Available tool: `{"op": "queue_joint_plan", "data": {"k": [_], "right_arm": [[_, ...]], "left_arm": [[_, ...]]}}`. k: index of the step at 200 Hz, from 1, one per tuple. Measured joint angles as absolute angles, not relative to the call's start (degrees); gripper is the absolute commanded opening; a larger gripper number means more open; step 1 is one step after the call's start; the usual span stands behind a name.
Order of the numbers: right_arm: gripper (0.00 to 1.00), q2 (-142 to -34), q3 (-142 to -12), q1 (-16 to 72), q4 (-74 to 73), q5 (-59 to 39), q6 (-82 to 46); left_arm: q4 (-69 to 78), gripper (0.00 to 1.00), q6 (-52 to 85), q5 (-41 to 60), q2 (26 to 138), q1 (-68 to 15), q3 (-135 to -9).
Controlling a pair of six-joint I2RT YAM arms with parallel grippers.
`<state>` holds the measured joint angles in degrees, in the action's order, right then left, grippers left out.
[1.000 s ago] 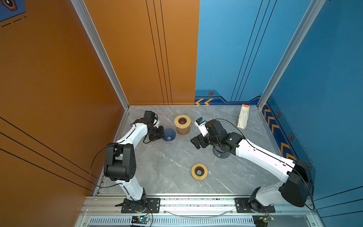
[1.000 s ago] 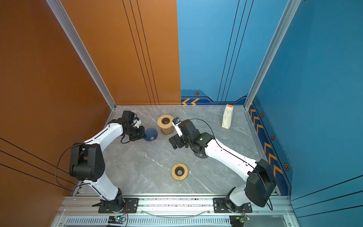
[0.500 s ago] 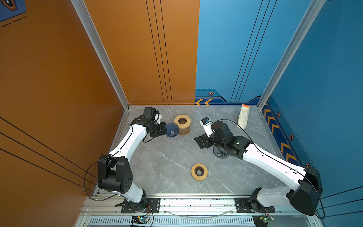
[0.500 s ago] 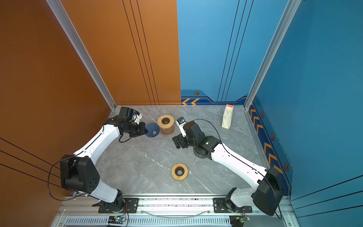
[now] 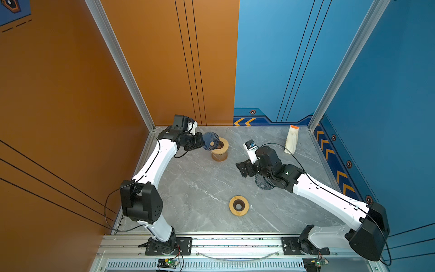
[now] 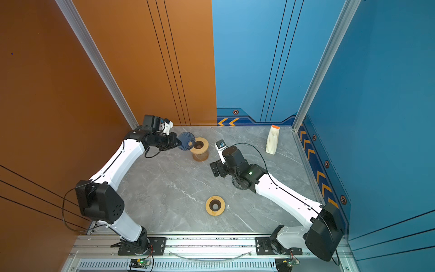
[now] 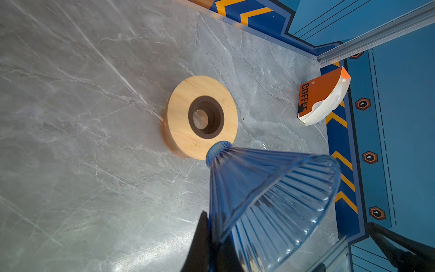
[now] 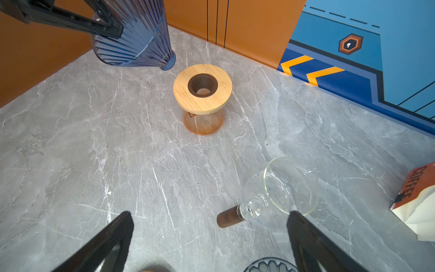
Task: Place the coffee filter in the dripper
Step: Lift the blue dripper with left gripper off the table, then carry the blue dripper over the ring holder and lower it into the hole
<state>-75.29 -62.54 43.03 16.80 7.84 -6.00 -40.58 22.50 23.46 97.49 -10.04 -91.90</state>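
Observation:
The coffee filter pack [image 5: 291, 139] [image 6: 272, 140], white paper with an orange COFFEE label, stands at the back right and shows in both wrist views [image 7: 322, 101] [image 8: 416, 200]. My left gripper [image 5: 200, 141] [image 7: 213, 226] is shut on the rim of the blue ribbed dripper [image 5: 210, 140] [image 6: 186, 140] [image 7: 266, 188]. It holds the dripper tilted in the air, narrow end beside the wooden-topped stand [image 5: 221, 147] [image 7: 202, 115] [image 8: 202, 88]. My right gripper [image 5: 246, 168] [image 8: 209, 223] hangs open over the bare table, holding nothing.
A clear glass funnel with a brown handle [image 8: 277, 188] lies just ahead of the right gripper. A dark ribbed cone [image 5: 263, 183] [image 8: 270, 266] sits under the right arm. A second wooden ring [image 5: 239, 205] [image 6: 215, 205] lies near the front middle. Walls close in the back and sides.
The left gripper has lifted the blue dripper off the table and carried it back and right, up to the wooden-topped stand. The right gripper has drifted slightly right, still open.

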Motion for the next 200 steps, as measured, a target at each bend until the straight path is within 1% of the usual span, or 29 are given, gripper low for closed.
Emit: {"op": "queue_joint_plan", "data": {"k": [73, 102, 142, 200], "right_arm": [[1.0, -75.29, -61.8, 40.8, 16.1, 7.77, -6.02], [1.0, -75.31, -61.76, 38.37, 15.51, 6.57, -6.42], [1.0, -75.31, -61.73, 35.64, 14.17, 4.23, -7.75], [1.0, -75.79, -61.73, 35.33, 13.85, 2.02, -8.69]], "left_arm": [[-42.96, 0.0, 22.06, 25.15, 109.97, -10.2, -104.18], [-43.13, 0.0, 22.15, 25.82, 113.49, -10.5, -107.31], [-43.27, 0.0, 22.35, 26.48, 115.46, -11.2, -107.7], [-43.38, 0.0, 22.35, 27.27, 115.59, -11.33, -107.7]]}}
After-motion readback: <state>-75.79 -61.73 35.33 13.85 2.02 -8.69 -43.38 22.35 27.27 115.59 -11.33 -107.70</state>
